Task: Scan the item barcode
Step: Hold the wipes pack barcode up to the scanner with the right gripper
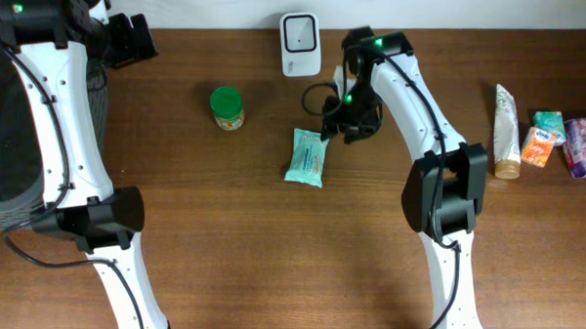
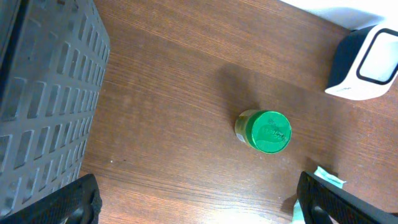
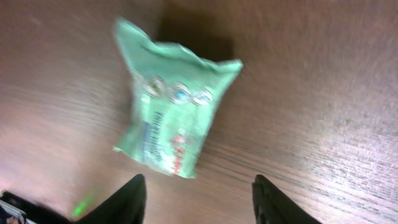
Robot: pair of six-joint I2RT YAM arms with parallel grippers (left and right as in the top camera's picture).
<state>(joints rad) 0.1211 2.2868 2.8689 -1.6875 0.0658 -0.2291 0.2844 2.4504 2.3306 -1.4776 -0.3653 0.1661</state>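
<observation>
Near the middle of the table (image 1: 222, 240) lies the packet (image 1: 306, 157), flat on the wood, just to the left of my right gripper (image 3: 199, 182). It is a soft pouch of pale teal foil, a little crumpled, with crimped short ends. On the upper face I see a row of small round pictures and some print below them, but the right wrist view is blurred and I cannot read it or find a barcode there.

My right gripper hangs above the far end of the packet. Its two dark fingers stand apart with only bare wood between them, so the jaws are open and hold nothing. The left gripper (image 2: 193, 186) is far back on the left, its jaws spread wide and also empty.

The table is dark brown wood with a fine grain. The scanner (image 1: 300, 44), a white box with a dark-rimmed pale window, stands at the back edge behind the packet. A jar (image 1: 228, 108) with a green lid stands left of the packet, apart from it. A grey basket (image 2: 43, 93) with a grid wall is at the far left. At the right lie a tube (image 1: 507, 131) and two small packs (image 1: 543, 139), well apart from the packet.
</observation>
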